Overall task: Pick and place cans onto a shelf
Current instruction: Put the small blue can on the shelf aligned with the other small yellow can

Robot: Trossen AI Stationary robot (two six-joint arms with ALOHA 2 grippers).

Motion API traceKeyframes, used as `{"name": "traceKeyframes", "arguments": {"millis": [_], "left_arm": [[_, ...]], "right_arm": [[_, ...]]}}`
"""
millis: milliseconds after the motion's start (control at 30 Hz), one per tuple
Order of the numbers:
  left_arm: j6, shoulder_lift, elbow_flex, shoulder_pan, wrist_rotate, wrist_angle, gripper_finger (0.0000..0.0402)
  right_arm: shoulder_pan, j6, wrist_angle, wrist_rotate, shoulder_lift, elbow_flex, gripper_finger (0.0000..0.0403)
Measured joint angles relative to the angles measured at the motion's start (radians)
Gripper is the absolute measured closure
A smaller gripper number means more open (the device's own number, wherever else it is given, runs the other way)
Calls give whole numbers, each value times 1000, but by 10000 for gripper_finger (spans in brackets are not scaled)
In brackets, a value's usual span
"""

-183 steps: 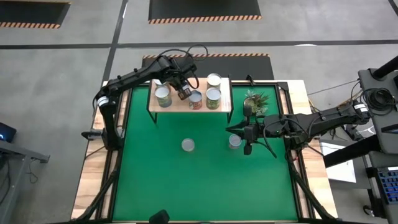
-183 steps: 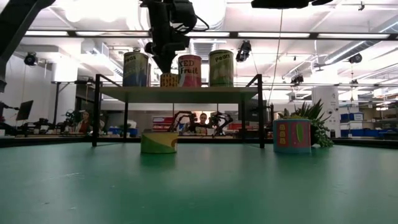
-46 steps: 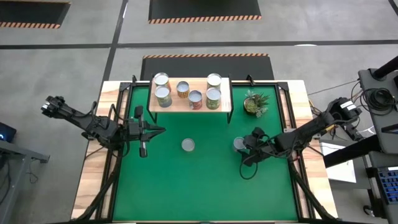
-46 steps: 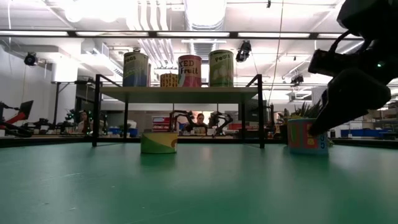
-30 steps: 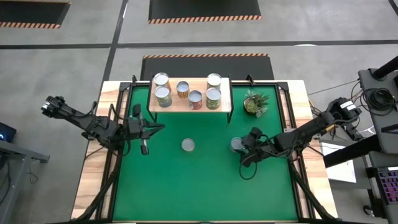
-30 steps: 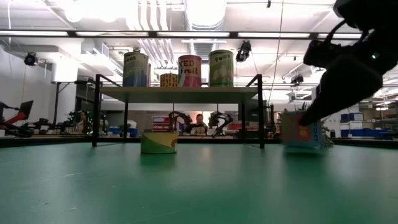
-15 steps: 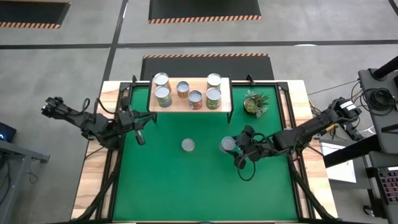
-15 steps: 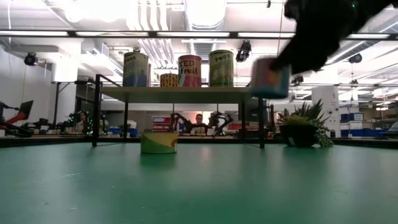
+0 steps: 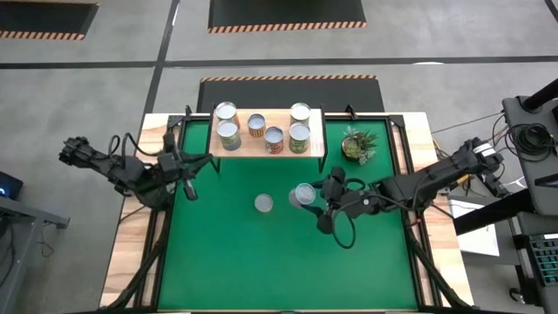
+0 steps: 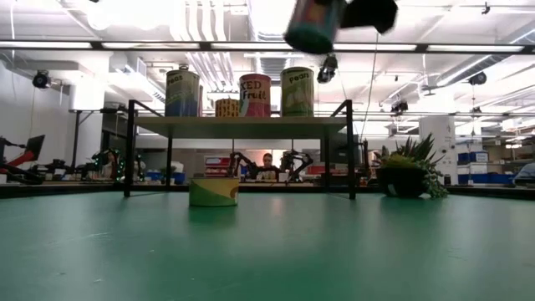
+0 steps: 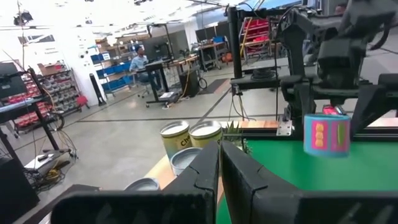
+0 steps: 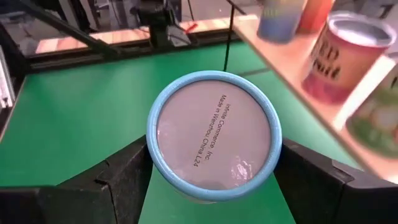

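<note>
- blue-labelled can [image 9: 303, 194] sits clamped between the fingers of the right gripper [image 9: 314, 197], lifted clear above the green table [image 9: 261, 262]; the jaws stand wide, spread to the can's full width, one dark finger [image 12: 121, 177] pressed on each side of its body.
- right wrist view shows the pale end face of this can [image 12: 213, 134] with small printed text, a blue rim around it, filling the gap between the fingers.
- low view shows the same can [image 10: 313, 25] high in the air, tilted, above the level of the shelf top.
- left wrist view shows it [image 11: 327, 134] as a blue can with pink and yellow panels, held off the table by the right arm.
- shelf [image 9: 266, 146], a light-wood board on thin black legs, stands at the far edge of the table and carries six cans [image 9: 227, 133]; the held can is in front of it, not over it.
- low yellow-green can [image 10: 213, 191] rests on the table in front of the shelf, to the left of the held one in the high view, apart from it.
- left gripper [image 9: 186, 173] waits at the table's left edge, near the shelf's left end, fingers [image 11: 205, 171] pressed together and holding nothing.
- potted plant [image 9: 356, 144] stands just to the right of the shelf.
</note>
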State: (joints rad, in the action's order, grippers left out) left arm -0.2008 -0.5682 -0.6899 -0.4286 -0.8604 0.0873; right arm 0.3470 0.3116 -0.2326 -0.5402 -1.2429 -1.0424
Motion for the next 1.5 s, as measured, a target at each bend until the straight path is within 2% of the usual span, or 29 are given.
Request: {"name": "traceKeyframes", "arguments": {"millis": [233, 633, 1033, 1500], "left_arm": [[0, 34, 10, 0, -1, 37, 402], [3, 189, 70, 0, -4, 26, 402], [2, 259, 89, 0, 9, 25, 402], [1, 265, 89, 0, 14, 25, 402]], "right_arm": [[-43, -86, -91, 1, -98, -193, 117], [-178, -275, -128, 99, -286, -485, 117], [-328, -358, -128, 289, -405, -646, 117], [-378, -462, -126, 337, -546, -798, 117]]}}
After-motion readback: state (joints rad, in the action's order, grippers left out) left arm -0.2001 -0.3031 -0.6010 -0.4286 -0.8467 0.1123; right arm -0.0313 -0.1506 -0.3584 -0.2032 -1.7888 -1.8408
